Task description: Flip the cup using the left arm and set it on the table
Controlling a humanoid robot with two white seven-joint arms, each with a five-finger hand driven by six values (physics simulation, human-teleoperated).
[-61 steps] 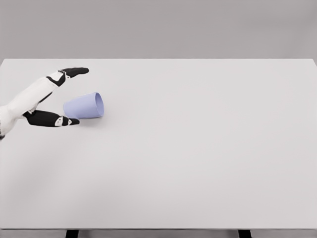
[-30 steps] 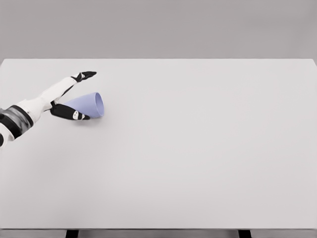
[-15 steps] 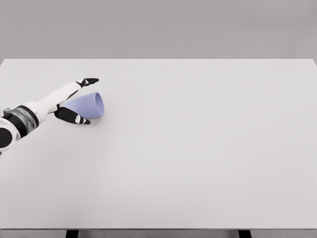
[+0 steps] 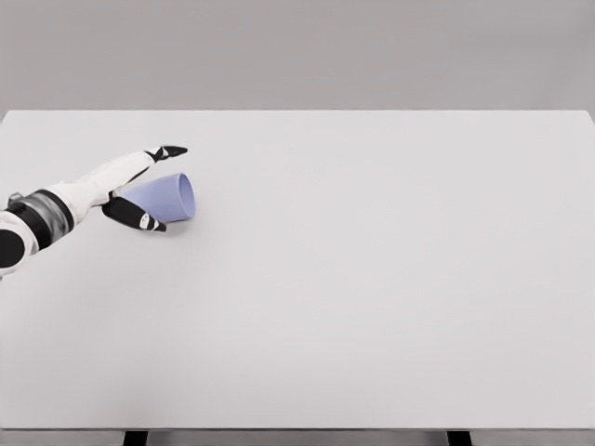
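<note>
A pale lavender cup [image 4: 165, 198] lies on its side on the white table [image 4: 372, 279], its open mouth facing right. My left hand [image 4: 153, 186] reaches in from the left edge and straddles the cup's narrow base end. One black-tipped finger [image 4: 170, 150] stretches over the far side of the cup. The thumb [image 4: 138, 216] lies along its near side. The fingers are spread and not closed on the cup. Whether they touch it is unclear. The right arm is out of view.
The table's far edge [image 4: 3, 121] runs beyond the arm.
The left hand has slid right and rolled flatter around the cup's base. The upper finger has dropped closer to the cup. The cup has not moved.
</note>
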